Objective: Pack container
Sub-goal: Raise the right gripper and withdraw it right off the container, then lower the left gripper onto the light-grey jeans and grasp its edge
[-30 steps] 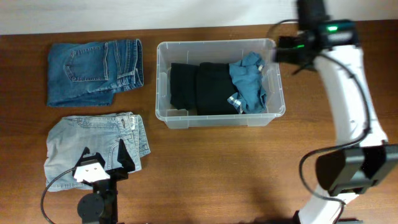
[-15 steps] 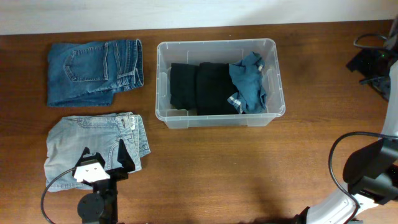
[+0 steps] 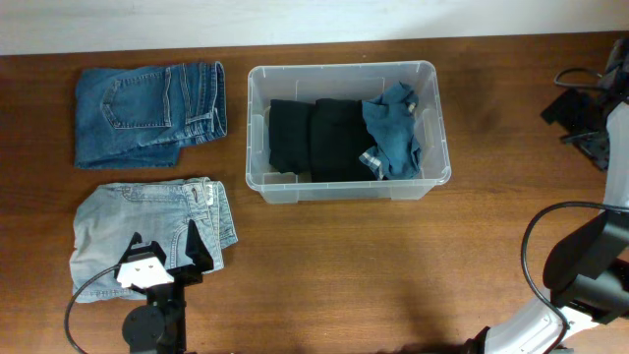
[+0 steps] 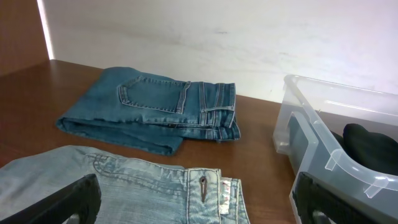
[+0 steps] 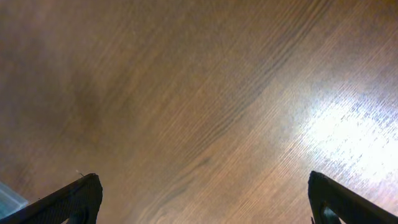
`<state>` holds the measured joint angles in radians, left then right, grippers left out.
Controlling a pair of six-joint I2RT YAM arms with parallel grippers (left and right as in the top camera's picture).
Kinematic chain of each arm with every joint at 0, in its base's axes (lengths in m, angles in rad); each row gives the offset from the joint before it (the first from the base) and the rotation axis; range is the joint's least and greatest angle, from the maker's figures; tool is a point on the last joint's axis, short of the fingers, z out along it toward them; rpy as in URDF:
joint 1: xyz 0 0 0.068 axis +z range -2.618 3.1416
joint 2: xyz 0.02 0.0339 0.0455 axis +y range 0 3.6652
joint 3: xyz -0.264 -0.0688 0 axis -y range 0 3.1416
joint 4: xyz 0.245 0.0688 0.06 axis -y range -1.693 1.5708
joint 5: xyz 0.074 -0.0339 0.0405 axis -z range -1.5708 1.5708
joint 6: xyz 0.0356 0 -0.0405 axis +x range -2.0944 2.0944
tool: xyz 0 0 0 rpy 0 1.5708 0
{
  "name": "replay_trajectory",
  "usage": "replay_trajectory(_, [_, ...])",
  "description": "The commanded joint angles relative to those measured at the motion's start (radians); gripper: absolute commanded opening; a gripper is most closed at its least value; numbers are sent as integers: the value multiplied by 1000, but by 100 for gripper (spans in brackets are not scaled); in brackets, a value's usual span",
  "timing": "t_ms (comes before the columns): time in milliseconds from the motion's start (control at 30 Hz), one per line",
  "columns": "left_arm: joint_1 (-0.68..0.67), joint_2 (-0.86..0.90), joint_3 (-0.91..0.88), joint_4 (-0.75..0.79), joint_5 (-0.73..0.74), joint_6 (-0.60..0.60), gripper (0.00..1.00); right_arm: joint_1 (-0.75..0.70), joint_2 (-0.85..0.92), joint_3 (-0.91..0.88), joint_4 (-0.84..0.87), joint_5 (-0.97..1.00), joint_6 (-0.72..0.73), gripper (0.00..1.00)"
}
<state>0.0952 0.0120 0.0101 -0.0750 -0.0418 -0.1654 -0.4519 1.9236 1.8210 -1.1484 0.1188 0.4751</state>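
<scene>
Dark brown wood table (image 3: 324, 265), grain running lengthwise, fills nearly all of my overhead view. Past the table's far edge there is 1 pale off-white strip (image 3: 147, 20); wall or floor, can't tell. My left wrist view: plain white wall (image 4: 205, 37) right behind the table's far edge. At the table's far left end is a dark brown panel (image 4: 18, 31), with 1 bright vertical line of light (image 4: 43, 28) between panel and wall. My right wrist view: only tabletop, with 1 bright glare patch (image 5: 339, 124) on the wood.
</scene>
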Motion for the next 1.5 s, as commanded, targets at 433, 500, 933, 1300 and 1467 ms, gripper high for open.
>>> replay_trajectory(433, [6, -5, -1, -5, -6, 9, 100, -2, -2, -14, -21, 24, 13, 98])
replay_trajectory(500, [6, -5, -1, -5, 0, 9, 99, -2, -2, -14, -21, 24, 13, 98])
replay_trajectory(933, [6, -5, 4, 154, 0, -2, 99, -2, -2, -14, -21, 24, 13, 98])
replay_trajectory(1300, [6, 99, 292, 27, -38, 63, 100, -2, -2, -14, -21, 24, 13, 98])
replay_trajectory(1467, [6, 344, 546, -197, -59, 105, 99, -2, -2, -14, -21, 24, 13, 98])
